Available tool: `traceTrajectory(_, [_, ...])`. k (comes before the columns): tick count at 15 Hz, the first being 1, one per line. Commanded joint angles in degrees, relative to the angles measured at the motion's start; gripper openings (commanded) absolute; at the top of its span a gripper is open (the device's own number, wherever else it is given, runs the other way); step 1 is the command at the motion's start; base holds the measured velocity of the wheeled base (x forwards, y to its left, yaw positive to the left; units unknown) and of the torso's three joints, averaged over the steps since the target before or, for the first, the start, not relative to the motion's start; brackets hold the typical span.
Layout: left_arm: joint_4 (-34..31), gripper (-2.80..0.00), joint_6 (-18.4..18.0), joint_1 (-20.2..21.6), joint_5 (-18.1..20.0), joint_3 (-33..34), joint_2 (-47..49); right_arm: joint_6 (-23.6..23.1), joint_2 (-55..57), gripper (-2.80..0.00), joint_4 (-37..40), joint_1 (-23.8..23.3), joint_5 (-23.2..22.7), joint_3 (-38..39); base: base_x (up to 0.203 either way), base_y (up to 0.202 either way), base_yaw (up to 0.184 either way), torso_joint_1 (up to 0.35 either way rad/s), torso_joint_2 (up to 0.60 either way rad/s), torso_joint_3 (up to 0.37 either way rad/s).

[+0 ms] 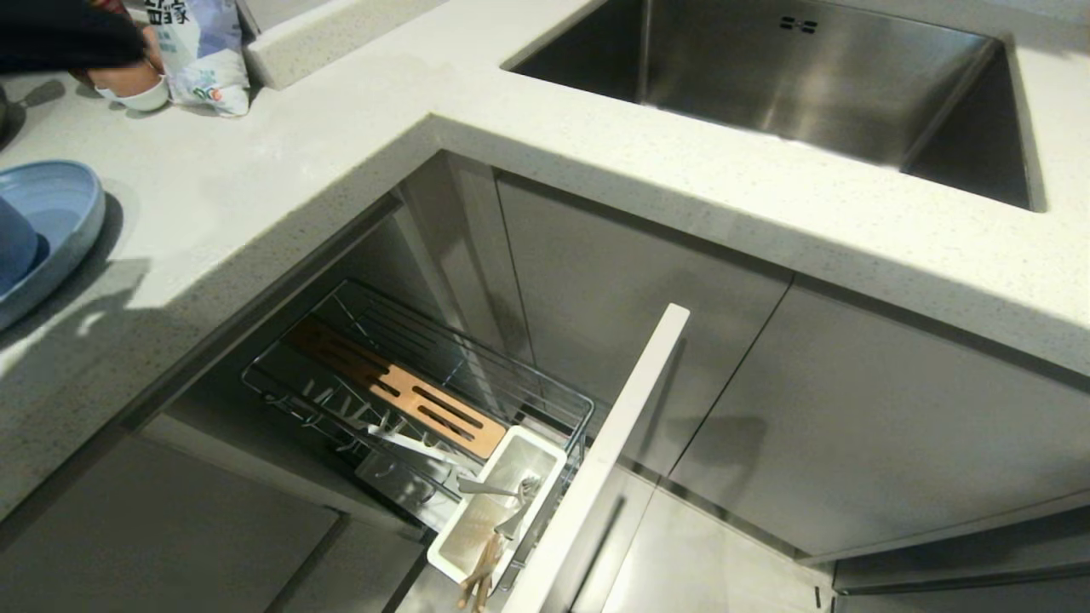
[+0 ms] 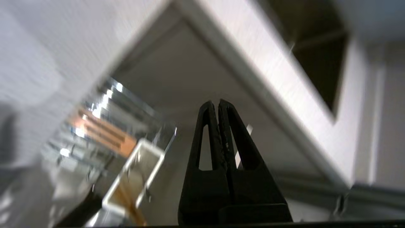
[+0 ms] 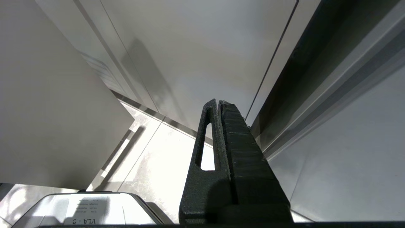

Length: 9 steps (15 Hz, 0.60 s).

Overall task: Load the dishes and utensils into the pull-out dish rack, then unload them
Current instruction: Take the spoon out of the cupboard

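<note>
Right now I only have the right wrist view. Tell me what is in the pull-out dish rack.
Observer: The chopsticks and the silver utensil rest in the white cutlery box at the front of the pull-out dish rack.
Operator: Report the plate.
Observer: The light blue plate sits on the counter, outside the rack.
Operator: Give me the left claw.
Observer: The left claw is shut on nothing, in the air near the rack.
</note>
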State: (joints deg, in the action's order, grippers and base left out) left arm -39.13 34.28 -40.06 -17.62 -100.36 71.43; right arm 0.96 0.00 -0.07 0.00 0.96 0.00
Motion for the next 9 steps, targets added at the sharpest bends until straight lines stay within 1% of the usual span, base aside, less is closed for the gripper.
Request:
traceTrajectory(1, [-0.9, -2.80, 1.5, -5.5, -4.1, 3.2, 5.1, 0.0, 0.0, -2.80, 0.0, 0.0, 0.0, 0.0, 0.000, 0.000, 0.000, 0.000, 0.00, 0.000])
traceTrajectory(2, [-1.6, -2.80, 4.6, -6.2, -6.9, 5.0, 7.5, 0.0, 0.0, -2.80, 0.0, 0.0, 0.0, -0.1, 0.000, 0.000, 0.000, 0.000, 0.00, 0.000])
traceTrajectory(3, [-2.5, -2.80, 9.3, -6.8, -8.3, 7.6, 9.0, 0.0, 0.0, -2.80, 0.0, 0.0, 0.0, 0.1, 0.000, 0.000, 0.000, 0.000, 0.00, 0.000])
traceTrajectory(4, [-3.0, -2.80, 13.7, -7.7, -8.8, 9.6, 9.5, 0.0, 0.0, -2.80, 0.0, 0.0, 0.0, 0.0, 0.000, 0.000, 0.000, 0.000, 0.00, 0.000])
traceTrajectory(5, [-3.2, -2.80, 17.2, -8.4, -9.0, 11.8, 9.8, 0.0, 0.0, -2.80, 0.0, 0.0, 0.0, 0.0, 0.000, 0.000, 0.000, 0.000, 0.00, 0.000])
traceTrajectory(6, [-3.2, -2.80, 19.9, -8.7, -9.1, 14.8, 9.9, 0.0, 0.0, -2.80, 0.0, 0.0, 0.0, 0.1, 0.000, 0.000, 0.000, 0.000, 0.00, 0.000])
traceTrajectory(7, [-3.0, -2.80, 21.9, -8.9, -9.1, 18.6, 10.0, 0.0, 0.0, -2.80, 0.0, 0.0, 0.0, 0.1, 0.000, 0.000, 0.000, 0.000, 0.00, 0.000])
traceTrajectory(9, [-1.1, -2.80, 24.6, -9.3, -9.0, 26.5, 10.0, 0.0, 0.0, -2.80, 0.0, 0.0, 0.0, 0.0, 0.000, 0.000, 0.000, 0.000, 0.00, 0.000])
